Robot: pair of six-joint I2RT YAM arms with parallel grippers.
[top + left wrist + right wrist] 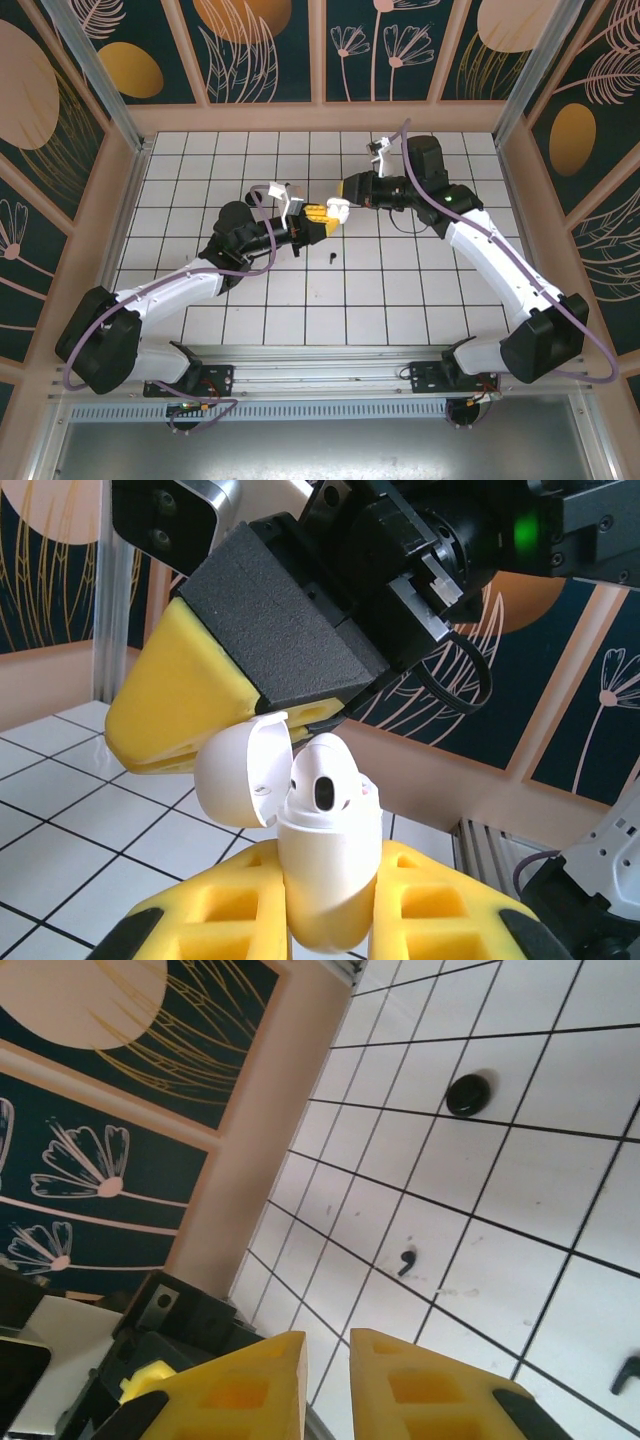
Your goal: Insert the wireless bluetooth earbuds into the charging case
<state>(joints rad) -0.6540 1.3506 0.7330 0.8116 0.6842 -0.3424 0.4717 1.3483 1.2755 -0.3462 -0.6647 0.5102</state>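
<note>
The case (330, 880) is white, pads (440, 900) yellow, earbud (406, 1260) black, tiles (520, 1180) white with dark lines.

From above and behind the arms (170, 290), steeply down over the whole counter (300, 310). Left wrist: close, level, toward a wall (560, 680). Right wrist: slanting down across the same counter.

Finding: a robot test cell, laboratory type. Grounds: left arm (165, 290) and right arm (495, 255) bolted to a metal rail (320, 362) nearer than the left pincer (318, 212) and right pincer (350, 192); gridded white counter (200, 180) beneath them; floral panels (265, 50) on metal posts (95, 75) beyond and flanking; exposed cables (245, 270) along both arms.
</note>
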